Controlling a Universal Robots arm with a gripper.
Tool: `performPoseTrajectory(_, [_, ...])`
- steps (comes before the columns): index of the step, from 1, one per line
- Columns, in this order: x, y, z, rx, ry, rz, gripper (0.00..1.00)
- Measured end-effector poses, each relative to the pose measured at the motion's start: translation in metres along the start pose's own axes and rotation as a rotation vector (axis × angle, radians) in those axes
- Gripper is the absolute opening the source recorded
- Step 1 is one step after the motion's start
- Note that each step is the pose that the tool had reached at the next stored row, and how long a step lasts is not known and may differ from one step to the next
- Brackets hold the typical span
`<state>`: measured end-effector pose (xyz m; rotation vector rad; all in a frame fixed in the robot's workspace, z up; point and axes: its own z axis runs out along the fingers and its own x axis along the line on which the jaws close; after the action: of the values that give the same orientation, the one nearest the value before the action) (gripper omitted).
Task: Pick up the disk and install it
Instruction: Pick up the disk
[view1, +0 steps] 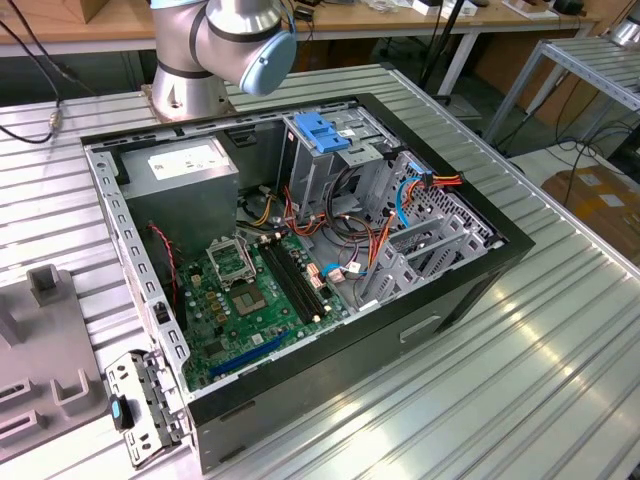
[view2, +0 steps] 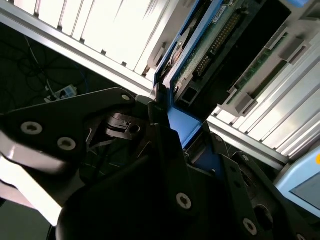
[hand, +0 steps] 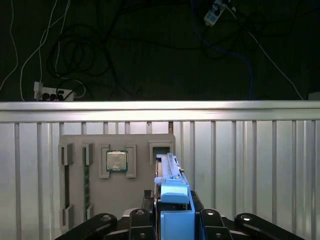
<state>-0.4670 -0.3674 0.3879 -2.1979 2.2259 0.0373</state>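
In both wrist views my gripper (hand: 175, 220) (view2: 186, 134) is shut on the disk (hand: 171, 177), with a black finger on each side of its blue plastic carrier. The first wrist view shows the disk edge-on, a thin metal slab with blue rails. Its far end lies by a slot (hand: 160, 147) of a grey holder plate (hand: 140, 197); I cannot tell whether it still sits in that slot. The second wrist view shows the disk's (view2: 212, 37) green circuit-board side.
An open computer case (view1: 470, 290) lies on the ribbed metal table, its motherboard (view1: 255, 290) exposed. At its back stand a metal cage with a blue top (view1: 320, 135) and a grey power-supply box (view1: 185, 165). The arm's base (view1: 215, 50) stands behind. The holder plate carries a processor chip (hand: 116, 161).
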Motion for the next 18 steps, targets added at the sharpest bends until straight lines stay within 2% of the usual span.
performPoseTrajectory(8, [-0.0003, 0.0, -0.0088, -0.0001, -0.0005, 0.0, 0.37])
performPoseTrajectory(12, [-0.0003, 0.0001, -0.0114, -0.0002, -0.0013, 0.0, 0.37])
performPoseTrajectory(18, [-0.0006, 0.0001, -0.0205, -0.0003, -0.0018, 0.0, 0.37])
